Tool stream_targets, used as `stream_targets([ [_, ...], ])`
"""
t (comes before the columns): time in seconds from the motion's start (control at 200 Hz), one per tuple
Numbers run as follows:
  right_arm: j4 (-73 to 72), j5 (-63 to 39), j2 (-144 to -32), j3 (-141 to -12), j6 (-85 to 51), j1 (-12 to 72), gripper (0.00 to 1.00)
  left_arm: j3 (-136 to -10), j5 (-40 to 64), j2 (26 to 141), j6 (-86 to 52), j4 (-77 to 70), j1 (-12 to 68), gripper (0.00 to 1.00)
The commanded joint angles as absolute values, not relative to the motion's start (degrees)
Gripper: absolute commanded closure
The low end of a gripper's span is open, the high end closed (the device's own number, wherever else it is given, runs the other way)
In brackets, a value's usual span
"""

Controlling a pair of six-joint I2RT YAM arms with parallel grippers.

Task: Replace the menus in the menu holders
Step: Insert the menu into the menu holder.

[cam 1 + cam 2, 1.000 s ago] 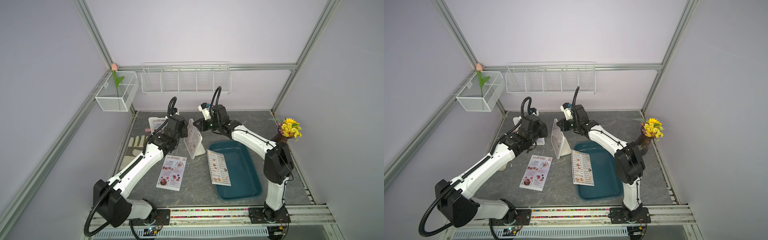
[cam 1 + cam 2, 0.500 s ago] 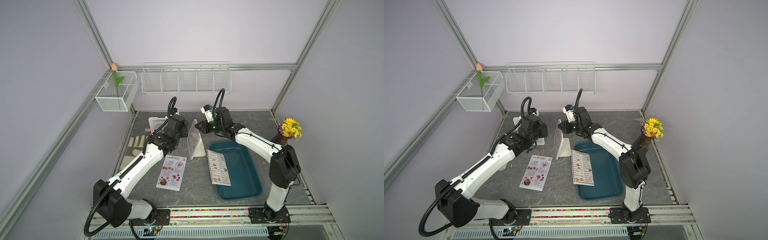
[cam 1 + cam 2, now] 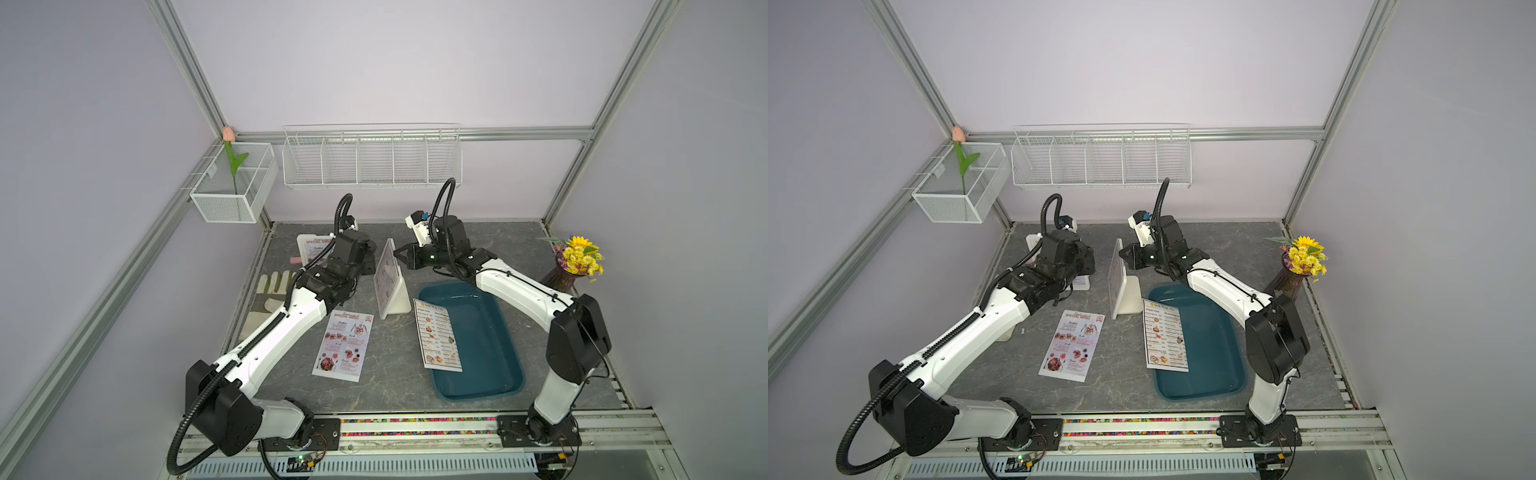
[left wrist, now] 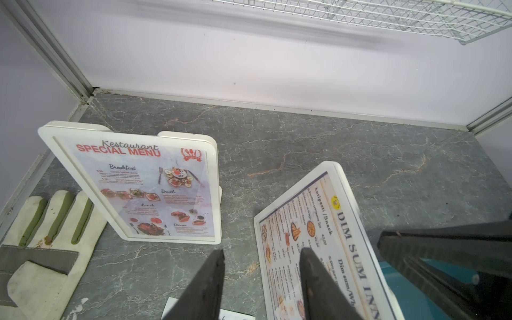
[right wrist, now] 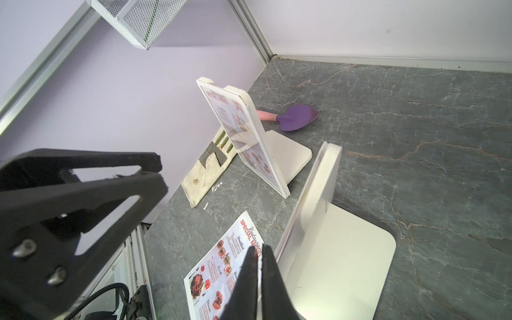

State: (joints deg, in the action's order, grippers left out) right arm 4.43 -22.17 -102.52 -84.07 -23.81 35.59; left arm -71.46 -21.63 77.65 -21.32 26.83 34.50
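Observation:
Two white menu holders stand at the back. One shows a red SPECIAL MENU sheet. The middle holder shows a DIM SUM INN menu. My left gripper is open in front of this holder, with one finger over its face. My right gripper is shut beside the holder's top edge, and I see nothing between its fingers. A loose SPECIAL MENU sheet lies flat on the table. A loose DIM SUM INN sheet rests on the teal tray's left rim.
The teal tray lies at the right, under my right arm. A work glove lies by the left wall and a purple spatula lies behind the far holder. A vase of yellow flowers stands at the right edge. Wire racks hang on the back wall.
My right gripper has come slightly forward and down to the middle holder's top edge, and its elbow has swung right. The left arm has not moved.

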Motion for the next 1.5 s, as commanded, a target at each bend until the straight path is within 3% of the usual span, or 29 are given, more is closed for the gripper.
stream_targets([
  [0.0,4.0,-23.0,-101.8,-83.1,-23.8,35.5,0.92,-70.5,-22.4,76.2,-21.8,26.2,34.5,0.53],
  [1.135,3.5,-24.0,-102.0,-83.7,-24.4,35.6,0.92,-71.1,-22.5,76.6,-21.5,26.1,34.5,0.53],
  [1.255,4.5,-23.3,-100.6,-84.3,-23.5,35.4,0.87,-71.3,-22.6,76.6,-21.4,26.3,34.6,0.53],
  [1.495,7.1,-20.2,-96.2,-81.2,-21.1,35.5,0.57,-71.6,-22.8,76.7,-21.2,27.0,34.6,0.48],
])
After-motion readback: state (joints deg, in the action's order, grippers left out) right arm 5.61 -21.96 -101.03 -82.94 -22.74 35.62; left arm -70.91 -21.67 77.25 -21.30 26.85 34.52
